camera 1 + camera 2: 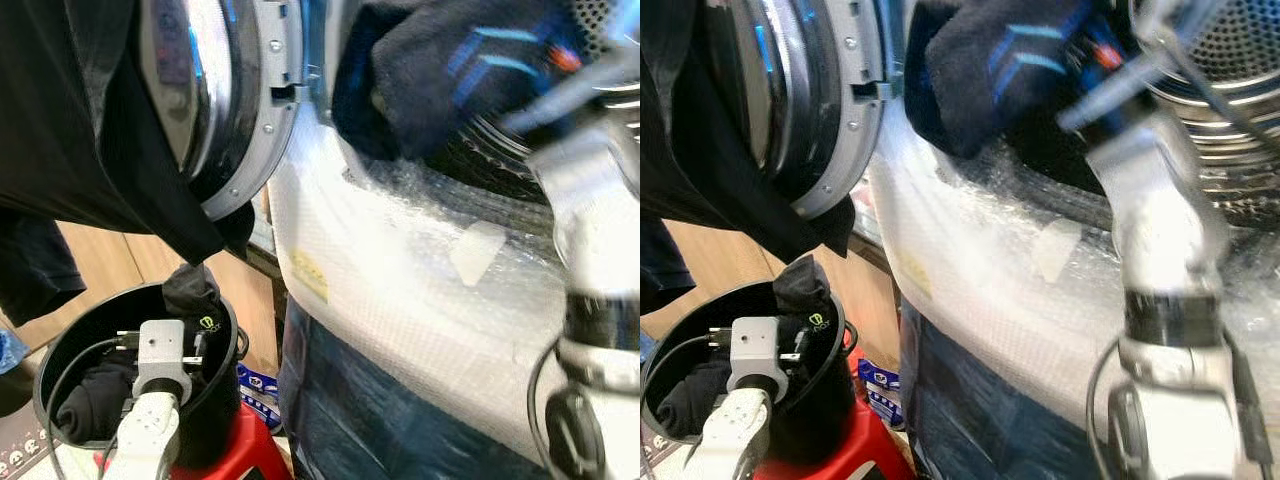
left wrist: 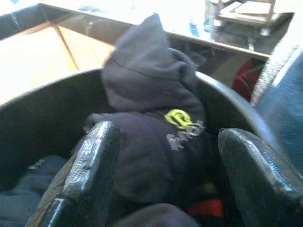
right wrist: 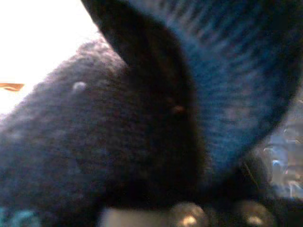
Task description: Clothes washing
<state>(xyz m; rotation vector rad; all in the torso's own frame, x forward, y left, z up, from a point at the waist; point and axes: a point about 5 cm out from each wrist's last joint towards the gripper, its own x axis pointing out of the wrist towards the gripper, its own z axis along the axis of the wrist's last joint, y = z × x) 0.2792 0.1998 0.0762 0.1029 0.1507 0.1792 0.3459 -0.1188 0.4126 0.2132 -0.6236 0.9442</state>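
Right eye view | right gripper (image 1: 1095, 55) fingers grip navy sock (image 1: 990, 70), lengthwise across drum mouth | left fingers (image 2: 90, 161) spread.

Below the black bucket, a red stool (image 1: 235, 445), only partly seen. Just beside it, low on the floor, a small blue and white package (image 1: 262, 388) with print too blurred to read. Behind, a light wooden panel (image 1: 110, 262) in warm brown. At the far left edge, a strip of patterned grey surface (image 1: 18, 452) and a bit of blue cloth (image 1: 8, 350).
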